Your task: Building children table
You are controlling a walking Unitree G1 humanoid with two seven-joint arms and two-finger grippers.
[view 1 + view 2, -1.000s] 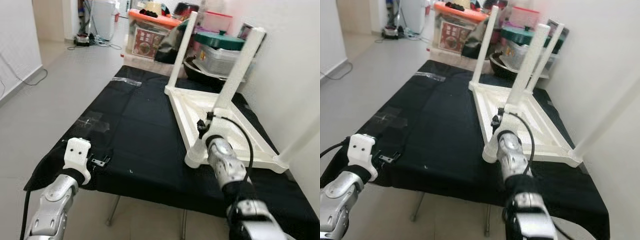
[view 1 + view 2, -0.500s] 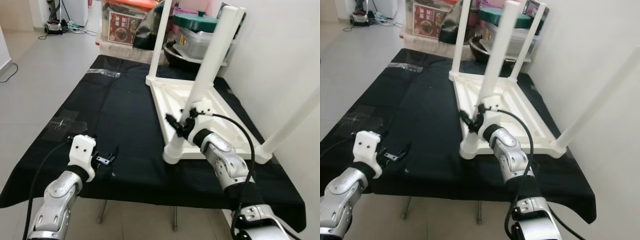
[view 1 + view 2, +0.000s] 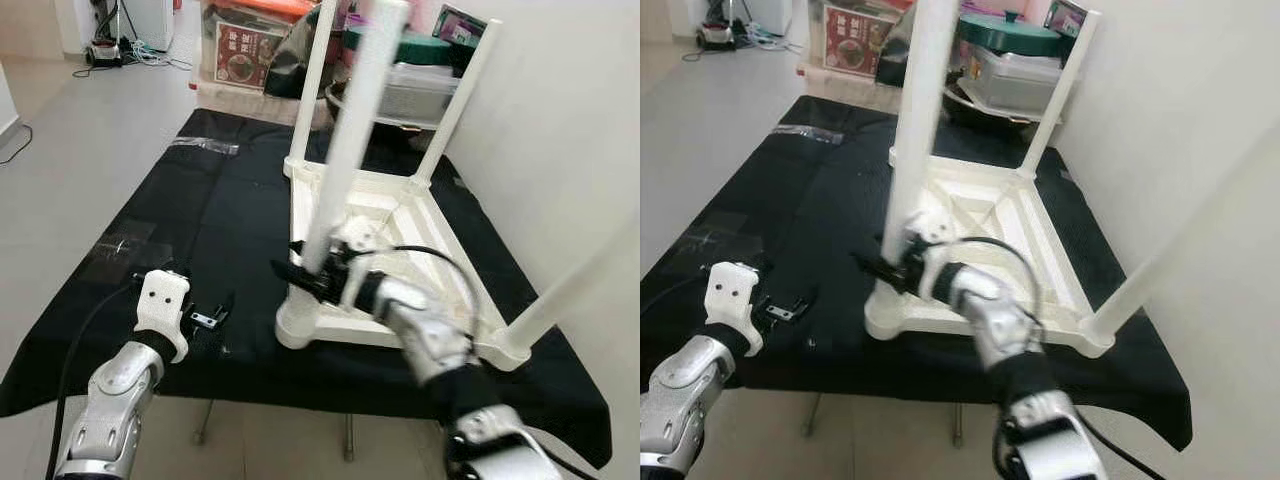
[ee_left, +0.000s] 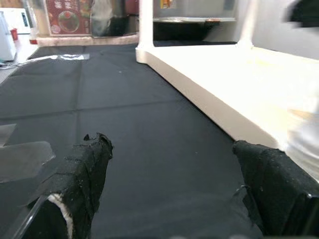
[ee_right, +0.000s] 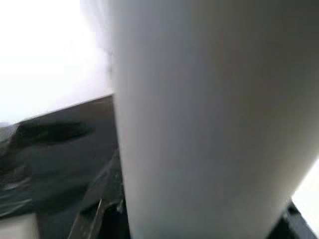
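Observation:
A white children's table lies upside down on a black-covered worktable, its legs pointing up. My right gripper is shut low on the near-left leg, just above the corner socket. That white leg sits very close between the fingers in the right wrist view. My left gripper hovers open over the cloth near the front left edge, with nothing between its fingertips. The table's side rail lies ahead of it to the right.
Storage bins and a green-lidded pot crowd the far end of the worktable. A white wall runs close along the right side. Clear tape patches are stuck on the cloth at left. Open floor lies to the left.
The camera first swung right and down. Since then my right gripper has moved left with the near-left leg, and the table's near corner has slid left. The left arm has stayed put.

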